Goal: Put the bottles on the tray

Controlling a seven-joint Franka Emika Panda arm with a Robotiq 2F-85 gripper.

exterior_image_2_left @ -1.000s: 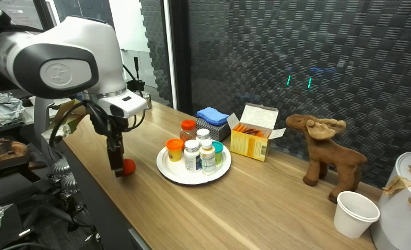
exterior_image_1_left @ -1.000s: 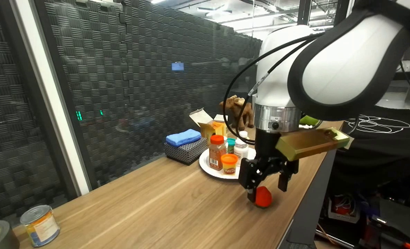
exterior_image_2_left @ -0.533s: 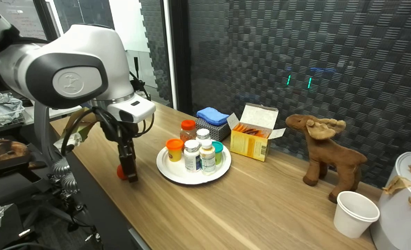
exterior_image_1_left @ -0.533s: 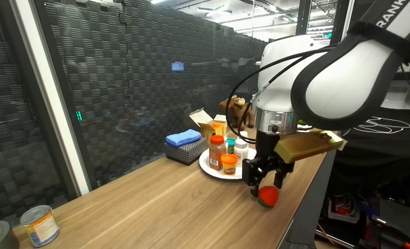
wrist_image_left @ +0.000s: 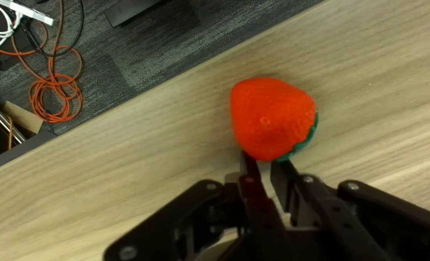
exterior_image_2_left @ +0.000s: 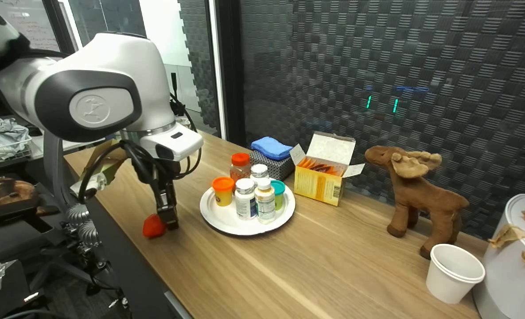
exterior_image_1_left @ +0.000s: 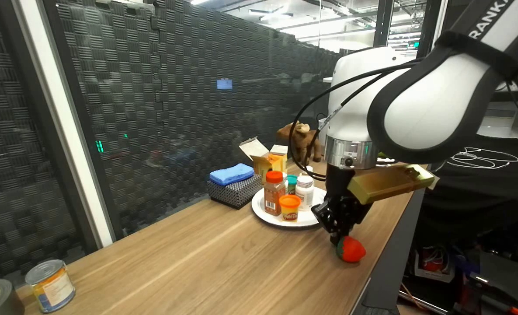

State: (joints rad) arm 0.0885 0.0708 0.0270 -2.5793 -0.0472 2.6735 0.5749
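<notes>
Gripper [wrist_image_left: 266, 163] nearly pressed together, strawberry [wrist_image_left: 273, 117] at its wrist-view twelve o'clock; only exterior views show bottles [exterior_image_2_left: 266, 204] on the plate [exterior_image_2_left: 227, 222].

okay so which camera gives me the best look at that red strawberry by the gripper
The wrist view: the strawberry looks largest there, its red body and green edge plain. Both exterior views show it smaller, next to the gripper, with some green visible in an exterior view.
</notes>
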